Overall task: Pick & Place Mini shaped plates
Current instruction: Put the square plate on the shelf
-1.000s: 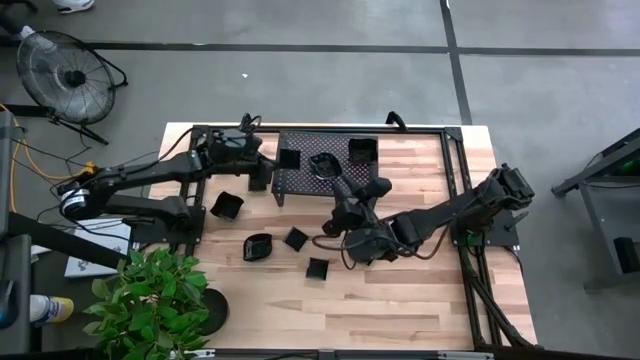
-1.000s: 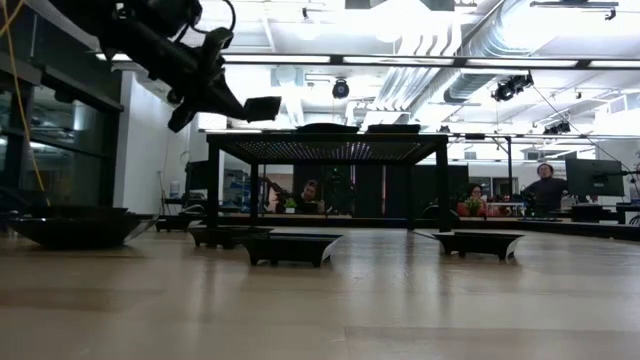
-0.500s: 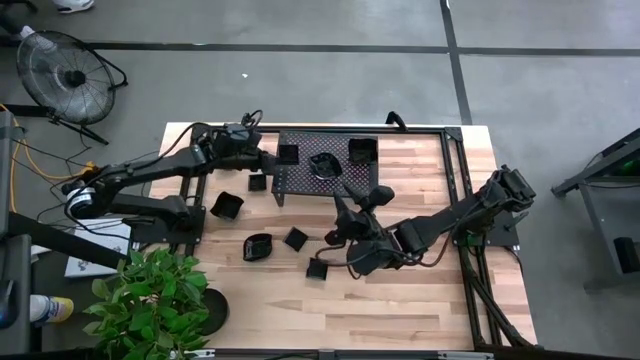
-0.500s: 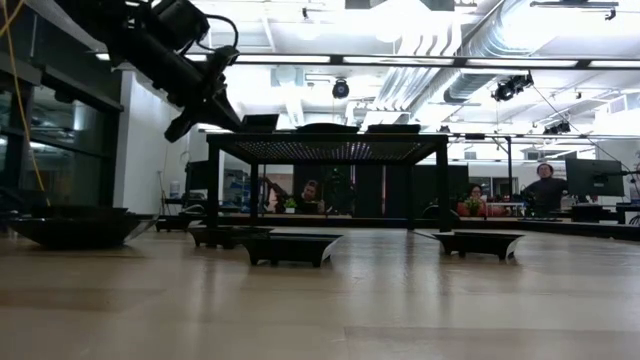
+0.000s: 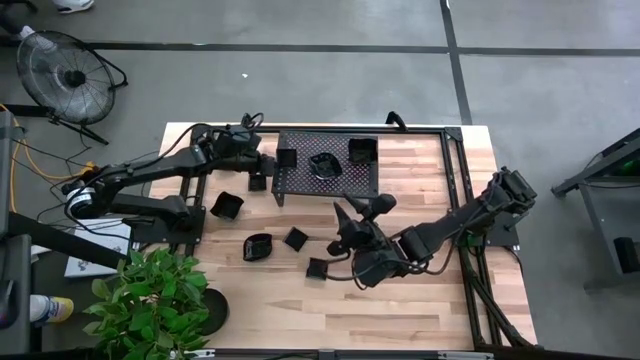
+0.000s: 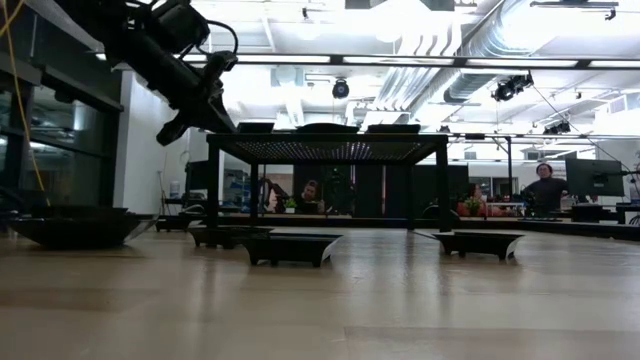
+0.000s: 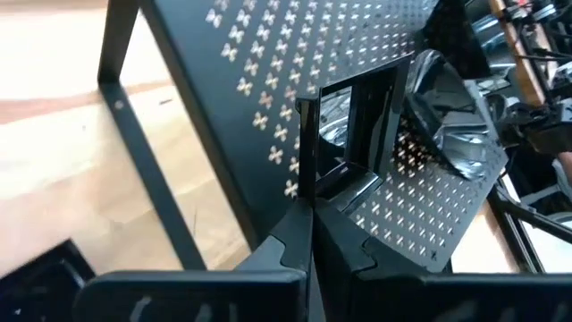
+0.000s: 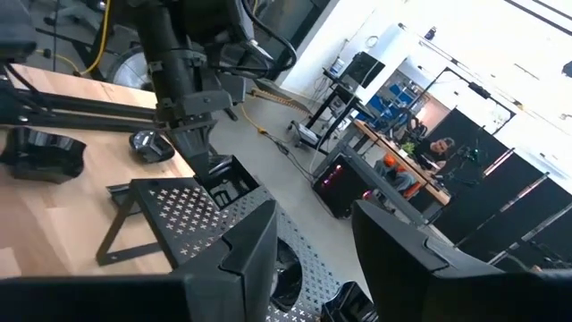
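Observation:
My left gripper (image 7: 309, 215) is shut on the rim of a square mini plate (image 7: 362, 125), which rests on the left end of the black mesh rack (image 5: 300, 185). That square mini plate (image 5: 287, 158) shares the rack top with a scalloped plate (image 5: 324, 163) and another square plate (image 5: 362, 150). My right gripper (image 5: 361, 210) hovers open and empty just in front of the rack. Several more mini plates lie on the table: a small one (image 5: 257, 182), a square one (image 5: 227, 205), a round one (image 5: 258, 246) and two squares (image 5: 295, 238) (image 5: 318, 267).
A black frame (image 5: 455, 170) stands along the table's right side beside the right arm's base. A potted plant (image 5: 150, 300) sits at the front left corner. Beyond the table a fan (image 5: 65, 70) stands on the floor. People sit at desks (image 6: 545, 185) in the room behind.
My left gripper lowered the square plate from the air onto the rack's left end. The right gripper drew back from the rack toward the table's front.

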Controlling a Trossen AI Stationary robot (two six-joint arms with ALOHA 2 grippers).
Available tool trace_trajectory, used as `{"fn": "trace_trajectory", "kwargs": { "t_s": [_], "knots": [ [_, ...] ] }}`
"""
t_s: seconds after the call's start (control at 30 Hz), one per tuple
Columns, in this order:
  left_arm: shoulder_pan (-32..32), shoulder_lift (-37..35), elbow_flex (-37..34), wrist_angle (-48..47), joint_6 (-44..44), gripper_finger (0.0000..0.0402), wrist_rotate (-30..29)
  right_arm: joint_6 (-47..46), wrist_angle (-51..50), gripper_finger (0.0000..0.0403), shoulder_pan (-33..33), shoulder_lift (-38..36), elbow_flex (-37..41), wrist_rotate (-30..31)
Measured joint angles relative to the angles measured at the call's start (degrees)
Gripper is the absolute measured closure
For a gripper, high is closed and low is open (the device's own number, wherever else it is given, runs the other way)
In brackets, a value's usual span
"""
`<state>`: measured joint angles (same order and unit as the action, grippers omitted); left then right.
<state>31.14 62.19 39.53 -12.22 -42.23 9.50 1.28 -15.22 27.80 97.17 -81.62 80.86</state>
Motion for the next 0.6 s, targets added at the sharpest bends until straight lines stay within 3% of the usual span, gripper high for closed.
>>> {"fn": "trace_trajectory", "kwargs": {
  "t_s": [0.6],
  "knots": [
    [-0.02,-0.02,0.0,0.03,2.59,0.0401,1.26,-1.0,0.03,0.0261,0.75,0.0,0.0,0.0]
  ]
}}
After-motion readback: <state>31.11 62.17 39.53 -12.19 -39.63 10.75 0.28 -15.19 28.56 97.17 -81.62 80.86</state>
